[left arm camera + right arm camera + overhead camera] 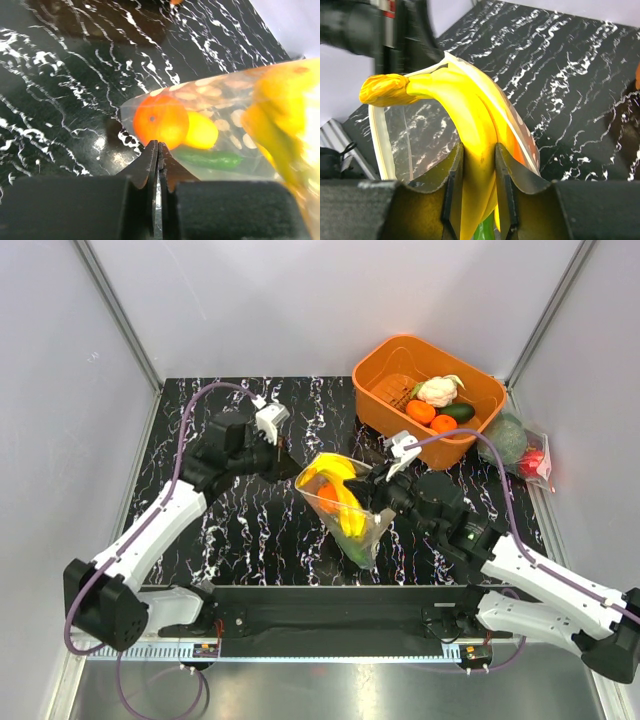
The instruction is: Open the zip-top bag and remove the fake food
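L hand [158,146] is pinched shut, tips together on the edge of the dotted bag [362,540] at one corner. R hand [477,150] is narrow, both fingers clamped on the banana [445,95]. Bag film runs along one finger, and I can't tell if it's caught in the grip.

Biggest to smallest:
- Black marbled counter [250,530] lies under both hands.
- Orange tub [392,388] sits beyond the R hand, near it, at the far side of the counter.
- The dotted bag is stretched between the 2 hands, w/ its mouth gaping on the L-hand side.
- A 2nd clear bag [522,430], no dots, lies out to the right of the R hand, just beside the tub. It holds a green ball [507,437] & a red item [536,462].
- The banana's stem end pokes out of the dotted bag's mouth toward the L hand.
- In the tub, past the R hand: a white cauliflower [437,390], two oranges [421,412] & a dark green piece [458,412], all bunched together.
- Inside the dotted bag, just ahead of the L hand's tips: an orange fruit [161,120] w/ a yellow piece [202,131] touching it, & a green veg [210,159] right below both.
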You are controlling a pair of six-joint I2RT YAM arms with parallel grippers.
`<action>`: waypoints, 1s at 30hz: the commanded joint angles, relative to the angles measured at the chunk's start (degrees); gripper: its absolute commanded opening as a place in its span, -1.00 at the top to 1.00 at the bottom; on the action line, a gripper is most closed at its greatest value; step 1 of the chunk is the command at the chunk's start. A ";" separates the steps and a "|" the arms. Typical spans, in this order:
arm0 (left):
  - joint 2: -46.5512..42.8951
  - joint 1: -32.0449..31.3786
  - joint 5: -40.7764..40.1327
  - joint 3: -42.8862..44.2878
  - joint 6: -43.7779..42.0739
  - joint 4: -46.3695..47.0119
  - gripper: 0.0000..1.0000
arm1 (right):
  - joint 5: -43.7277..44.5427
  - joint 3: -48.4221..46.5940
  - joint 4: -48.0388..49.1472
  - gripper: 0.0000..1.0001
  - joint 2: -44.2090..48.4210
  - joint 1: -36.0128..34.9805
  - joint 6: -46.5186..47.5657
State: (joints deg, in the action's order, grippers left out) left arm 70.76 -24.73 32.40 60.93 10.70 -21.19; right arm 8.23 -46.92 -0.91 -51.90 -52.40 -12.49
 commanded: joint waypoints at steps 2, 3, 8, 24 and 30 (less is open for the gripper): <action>-8.70 0.03 -13.00 -2.47 4.14 0.11 0.61 | 5.29 1.12 6.62 1.00 -0.92 -0.51 -1.66; -10.10 0.12 -16.20 -3.09 6.85 -0.86 0.54 | 6.00 1.39 6.88 1.00 -1.10 -0.42 -2.09; -20.12 0.03 -18.54 -10.82 17.41 2.36 0.00 | 8.81 1.74 9.25 1.00 -3.99 -0.42 -2.10; -23.66 -2.77 -9.99 -23.22 39.57 24.35 -0.36 | 14.62 2.09 14.18 1.00 -10.50 -0.42 -4.65; -19.71 -5.50 -11.13 -23.05 41.07 29.97 -0.41 | 14.36 2.18 13.83 1.00 -10.59 -0.51 -4.38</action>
State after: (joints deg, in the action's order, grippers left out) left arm 49.50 -28.99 20.97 37.60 49.95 0.95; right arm 20.53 -44.36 7.92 -62.74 -52.47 -16.19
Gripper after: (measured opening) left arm 0.701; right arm 0.328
